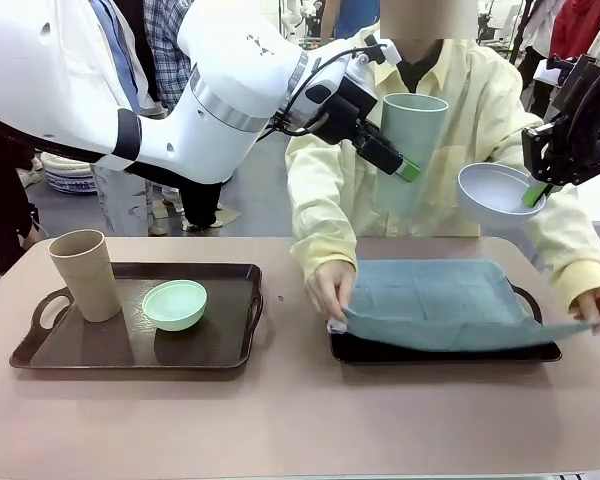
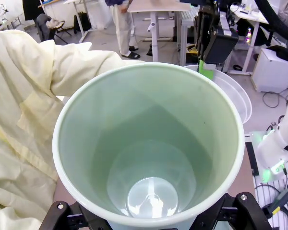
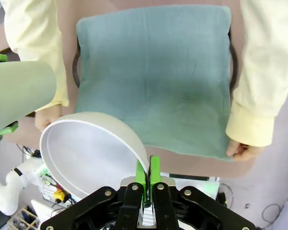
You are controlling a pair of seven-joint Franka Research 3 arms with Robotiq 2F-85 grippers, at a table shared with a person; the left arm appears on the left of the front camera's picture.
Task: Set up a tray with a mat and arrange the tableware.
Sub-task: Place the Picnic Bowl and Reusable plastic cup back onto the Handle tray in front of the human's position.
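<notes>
My left gripper (image 1: pixel 400 160) is shut on the sage green cup (image 1: pixel 412 140), held high above the table's middle; the left wrist view looks down into the cup (image 2: pixel 149 158). The white bowl (image 1: pixel 495 193) hangs above the right tray, its rim pinched by my shut right gripper (image 1: pixel 536 192); the bowl (image 3: pixel 91 153) fills the lower left of the right wrist view. A person's hands (image 1: pixel 328 287) spread a teal mat (image 1: pixel 440 300) over the dark right tray (image 1: pixel 445 350). On the left tray (image 1: pixel 225 345) stand the tan cup (image 1: pixel 85 275) and the mint green bowl (image 1: pixel 175 304).
The person in a pale yellow jacket (image 1: pixel 480 110) stands close behind the right tray, a sleeve on either side of the mat (image 3: pixel 153 76). Bare tabletop (image 1: pixel 300 420) runs along the near edge and between the two trays.
</notes>
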